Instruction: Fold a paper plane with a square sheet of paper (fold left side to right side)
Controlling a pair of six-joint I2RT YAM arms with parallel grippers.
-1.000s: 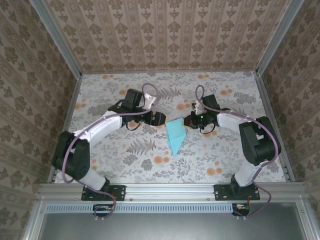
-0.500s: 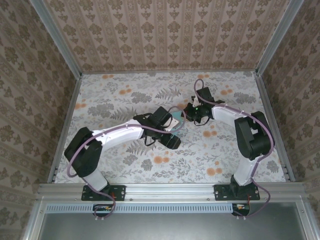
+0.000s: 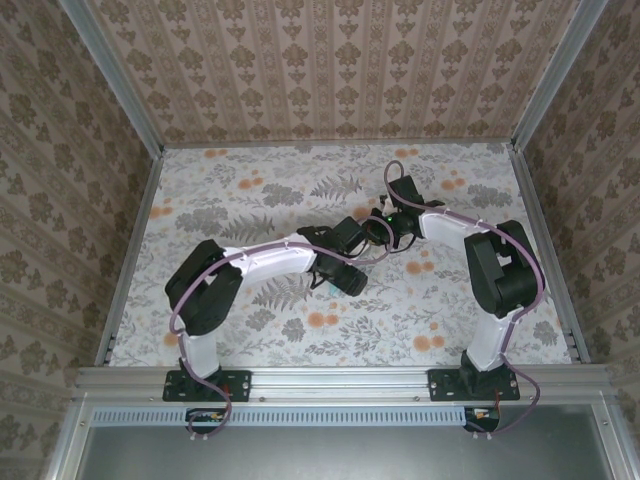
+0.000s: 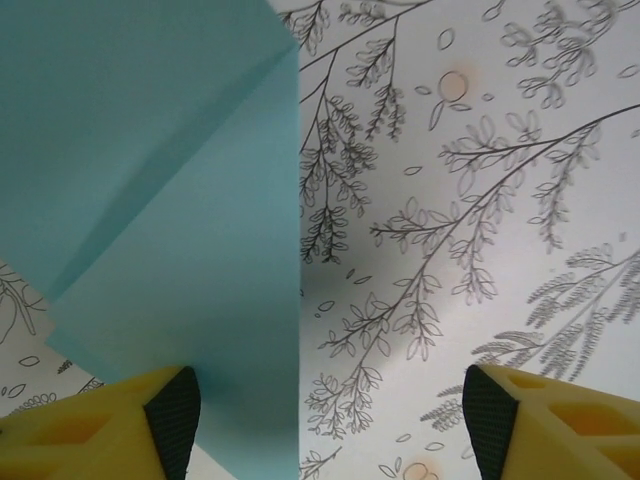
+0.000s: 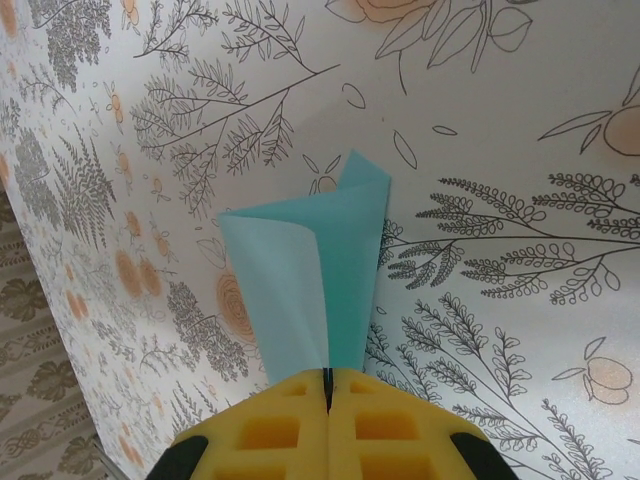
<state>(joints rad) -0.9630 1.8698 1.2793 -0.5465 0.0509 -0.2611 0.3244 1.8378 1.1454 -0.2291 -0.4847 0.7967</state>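
The right gripper [image 5: 327,378] is pinching the paper [image 5: 320,270] by one end, pads closed tight on it, likely anchoring it so a curled flap stands free. The left gripper [image 4: 330,425] is hovering low over the paper, jaws spread wide and grasping nothing, straddling its straight edge, probably lining up the fold. The paper is lying mid-table [image 3: 250,190], between both grippers
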